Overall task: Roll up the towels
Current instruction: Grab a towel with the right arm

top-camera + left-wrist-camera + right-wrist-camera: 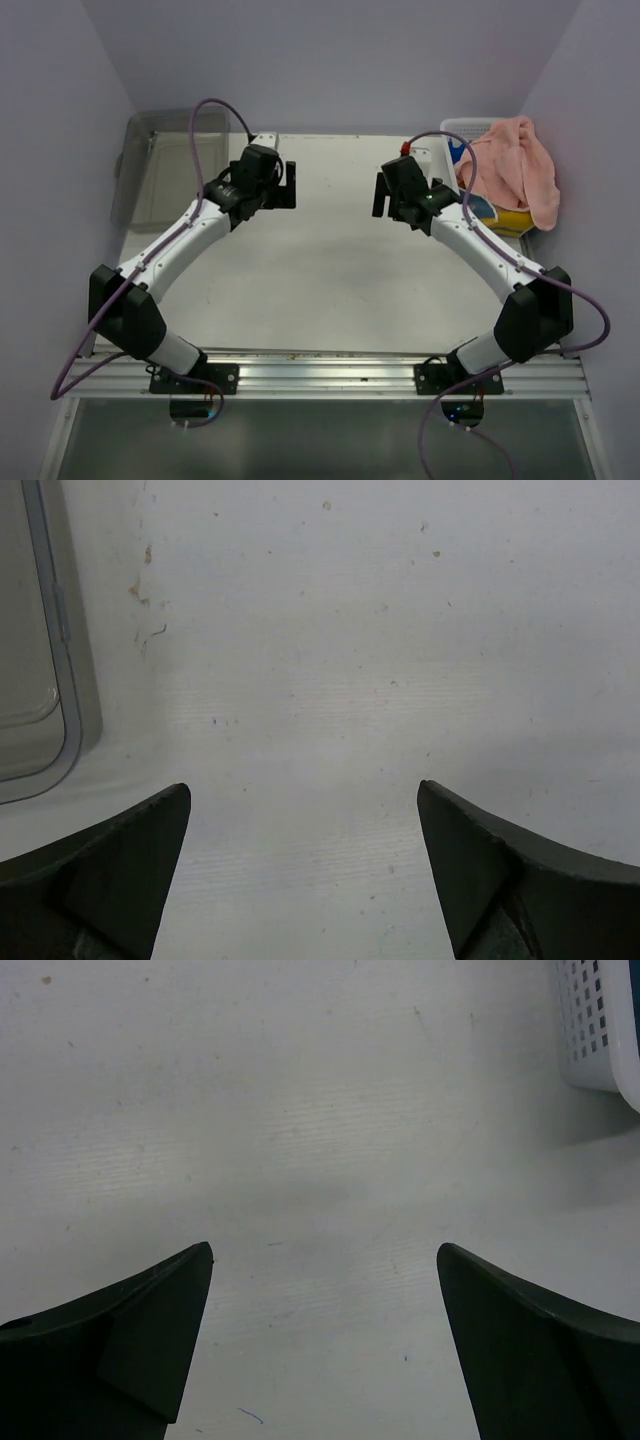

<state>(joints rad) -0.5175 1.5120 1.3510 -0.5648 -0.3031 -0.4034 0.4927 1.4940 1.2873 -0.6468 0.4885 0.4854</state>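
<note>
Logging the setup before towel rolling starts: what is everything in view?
basket: one, white mesh, far right
pink towel: one, salmon pink, draped over the basket
blue towel: one, blue, mostly hidden under the pink towel
yellow towel: one, yellow, in the basket below the pink towel
tray: one, grey translucent, far left
table: one, white, beneath everything
left gripper: one, black, open above bare table
right gripper: one, black, open above bare table near the basket

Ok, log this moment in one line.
left fingers: open, empty | right fingers: open, empty | towels: heaped in basket, unrolled
</note>
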